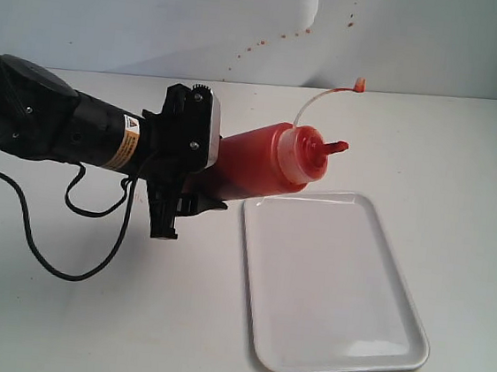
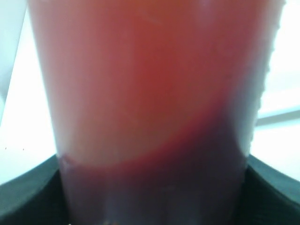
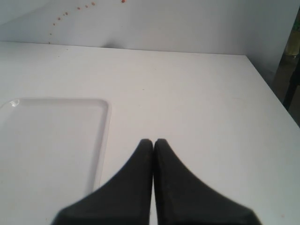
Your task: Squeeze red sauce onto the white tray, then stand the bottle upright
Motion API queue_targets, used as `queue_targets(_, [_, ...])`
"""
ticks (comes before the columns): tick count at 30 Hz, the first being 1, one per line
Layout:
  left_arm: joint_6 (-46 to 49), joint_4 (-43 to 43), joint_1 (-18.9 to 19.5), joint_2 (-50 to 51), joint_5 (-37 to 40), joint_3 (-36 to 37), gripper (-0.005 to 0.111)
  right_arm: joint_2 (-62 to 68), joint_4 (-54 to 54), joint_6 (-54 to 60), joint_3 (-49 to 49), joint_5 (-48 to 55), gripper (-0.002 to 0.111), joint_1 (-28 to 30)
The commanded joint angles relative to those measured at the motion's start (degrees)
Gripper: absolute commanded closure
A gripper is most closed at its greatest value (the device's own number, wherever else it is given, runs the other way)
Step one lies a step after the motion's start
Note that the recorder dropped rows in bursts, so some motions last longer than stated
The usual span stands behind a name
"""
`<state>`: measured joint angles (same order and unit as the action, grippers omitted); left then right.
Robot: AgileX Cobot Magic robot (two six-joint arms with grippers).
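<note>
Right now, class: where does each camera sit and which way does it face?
Exterior: above the table, looking down; shows the arm and left tool clamping the tilted bottle near the white tray.
Left wrist: behind that tool, facing the bottle close up; dark fingers flank it.
Right wrist: above the shut right tool, facing across the table to the wall.
Shared: the tray, in exterior and right wrist.
</note>
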<state>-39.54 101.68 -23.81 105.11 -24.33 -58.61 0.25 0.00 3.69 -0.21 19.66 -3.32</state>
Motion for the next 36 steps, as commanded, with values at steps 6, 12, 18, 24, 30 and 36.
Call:
queue_targets(6, [-0.30,-1.74,-0.22,-1.05,0.17,-0.04,0.107,-0.25,-1.30,0.40,0.21,-1.52,0.108,-0.12])
queue_targets(12, [-0.30,-1.74,-0.22,-1.05,0.17,-0.04,0.107,-0.25,7.17,0.13,0.21,-12.83,0.108,-0.12])
queue_targets(18, [-0.30,-1.74,-0.22,-1.05,0.17,-0.04,0.107,-0.25,25.14,0.13,0.21,-28.73,0.108,-0.12])
queue_targets(24, [-0.30,-1.74,-0.22,-1.05,0.17,-0.04,0.107,-0.25,29.33,-4.61,0.21,-35.32,0.108,-0.12])
queue_targets(30, [-0.30,-1.74,-0.22,-1.05,0.17,-0.04,0.107,-0.25,20.32,-21.93,-0.39,-36.12,0.108,-0.12])
queue_targets(36, [-0.30,-1.74,-0.22,-1.05,0.17,-0.04,0.107,-0.22,-5.52,-28.76,-12.24,-40.83,0.108,-0.12])
